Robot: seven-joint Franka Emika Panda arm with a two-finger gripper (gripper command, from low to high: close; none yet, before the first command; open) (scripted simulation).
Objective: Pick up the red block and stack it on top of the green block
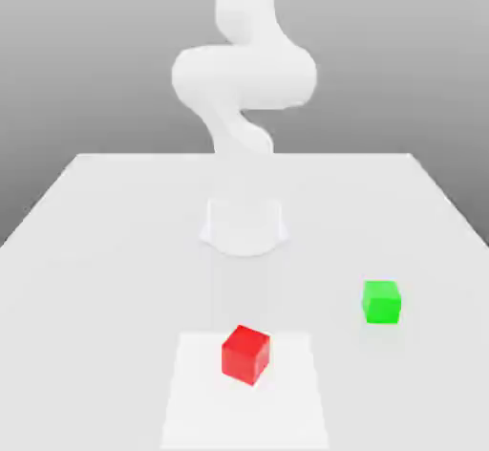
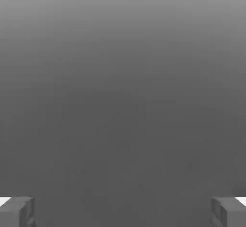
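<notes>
The red block (image 1: 245, 354) rests on the white table, near the front edge and close to the middle. The green block (image 1: 381, 302) sits on the table farther back and toward the exterior view's right, about a hand's width from the red one. In the hand view my gripper (image 2: 123, 211) is open, its two grey fingertips (image 2: 17, 211) spread far apart with nothing between them, facing a plain grey background. The white arm (image 1: 244, 76) rises from its base and leaves the exterior view at the top.
The arm's round white base (image 1: 244, 225) stands at the middle of the table (image 1: 115, 248), behind both blocks. A lighter square patch (image 1: 201, 401) marks the tabletop under the red block.
</notes>
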